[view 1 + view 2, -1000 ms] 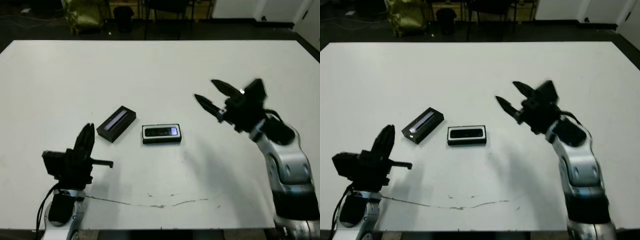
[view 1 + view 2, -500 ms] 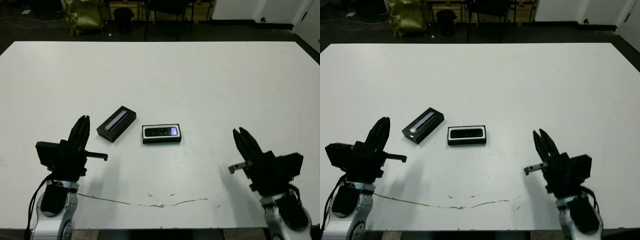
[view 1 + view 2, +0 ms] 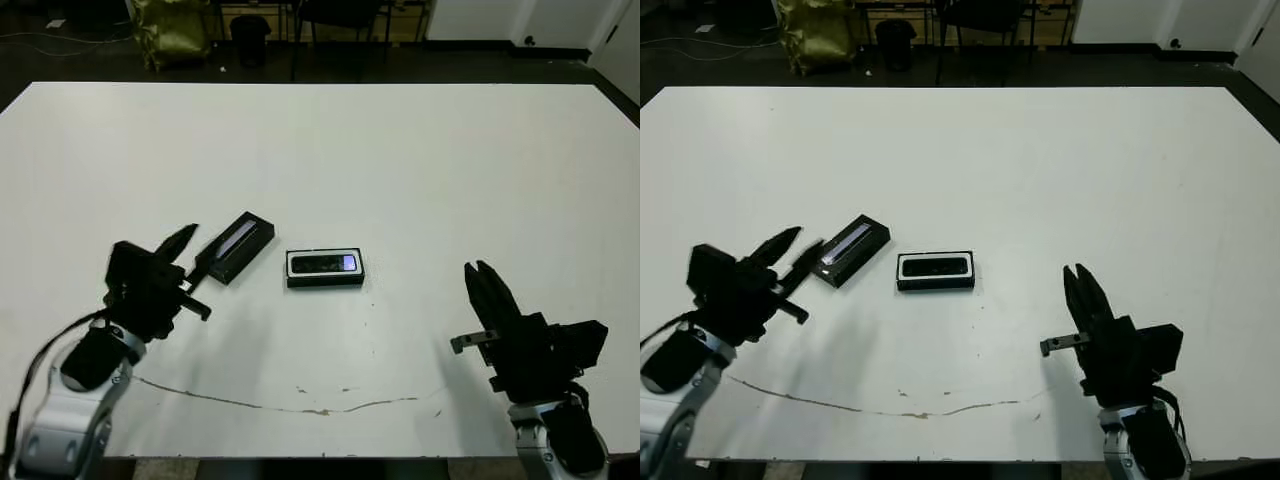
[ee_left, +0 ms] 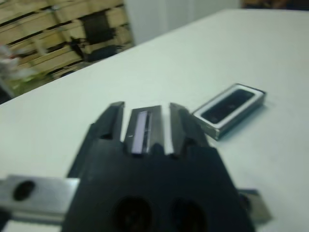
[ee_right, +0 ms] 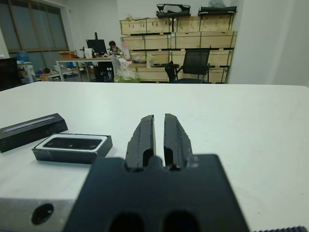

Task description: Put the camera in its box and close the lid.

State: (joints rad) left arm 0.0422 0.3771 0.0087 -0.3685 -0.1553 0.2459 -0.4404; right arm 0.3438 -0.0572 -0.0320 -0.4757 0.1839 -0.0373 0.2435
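A white desk (image 3: 420, 150) holds a box (image 3: 324, 268) with the camera (image 3: 322, 264) inside; the lid (image 3: 234, 247) lies just beside it. Left hand (image 3: 188, 250) spread open at the lid, gripping nothing; right hand (image 3: 478, 283) nearly closed (empty), well apart.

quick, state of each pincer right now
Left pincer: open, holding nothing, fingers either side of the lid.
Right pincer: shut, holding nothing.

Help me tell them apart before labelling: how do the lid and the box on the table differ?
The lid is a closed black shell with a silvery stripe along its top; the box is open-topped, showing a white lining with the camera inside. The lid lies diagonally, while the box lies nearly square to the table's near edge. The lid sits nearer the left gripper. Both are small, black-walled, rectangular and apart from each other.
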